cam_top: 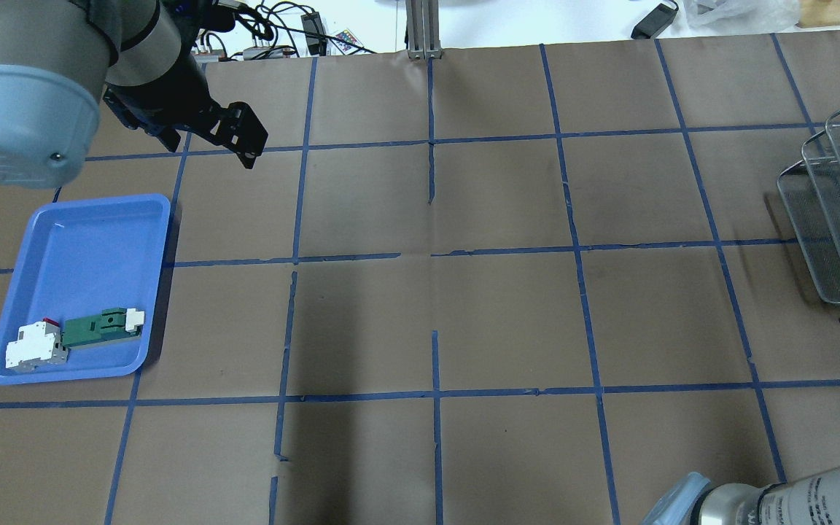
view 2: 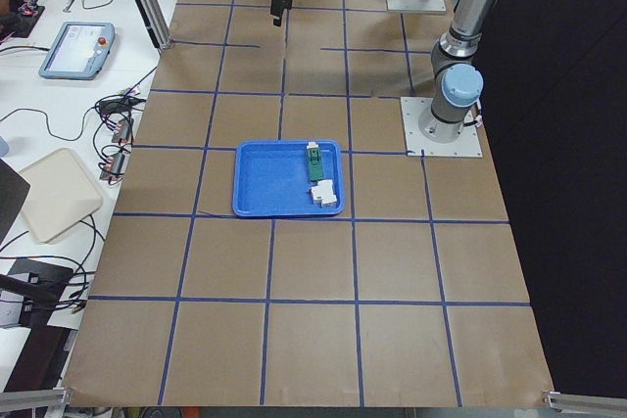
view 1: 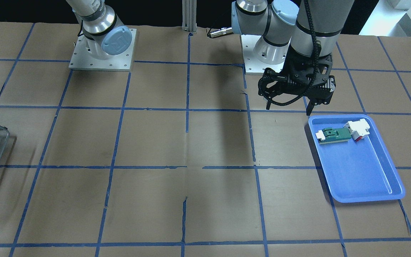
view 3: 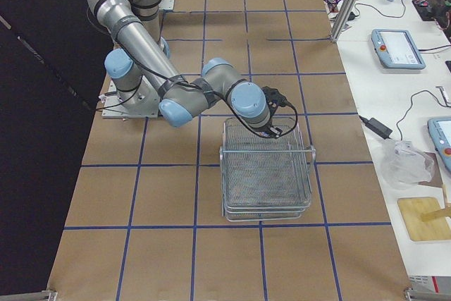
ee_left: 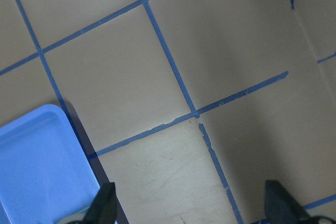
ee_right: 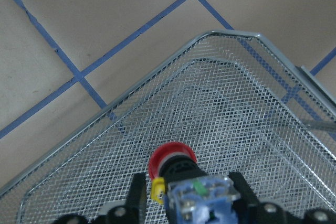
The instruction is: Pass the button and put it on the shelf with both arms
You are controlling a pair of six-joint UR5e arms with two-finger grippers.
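Brown paper covers the table [view 1: 155, 142], and blue tape cuts it into big squares. I see it all through the cameras.

At one end of the table stands the shelf [view 3: 268, 174], a silver wire rack with round corners and tiers. The right arm bends low over it. The right gripper [ee_right: 189, 195] is letting go of the button [ee_right: 173, 162]. One black finger stands open on each side of the blue-and-white block at its back. The red head points away from the wrist camera, out over the mesh of the top tier, near a rounded corner. A small yellow bit shows beside the black collar. I cannot tell if the button touches the wire or hangs just above it.

At the other end of the table lies a blue tray [view 1: 362, 167]. A green-and-white part [view 1: 335, 135] with a white and red end rests inside it, close to the end nearest the robot.

The left gripper [ee_left: 191, 211] hangs in the air above bare paper, just beside the tray and not over it. Its two fingers are spread wide apart and nothing sits between them. From its wrist camera I see only one corner of the tray, tape lines and a small tear in the paper.

The shelf and the tray are well apart, with the wide middle of the table between them.
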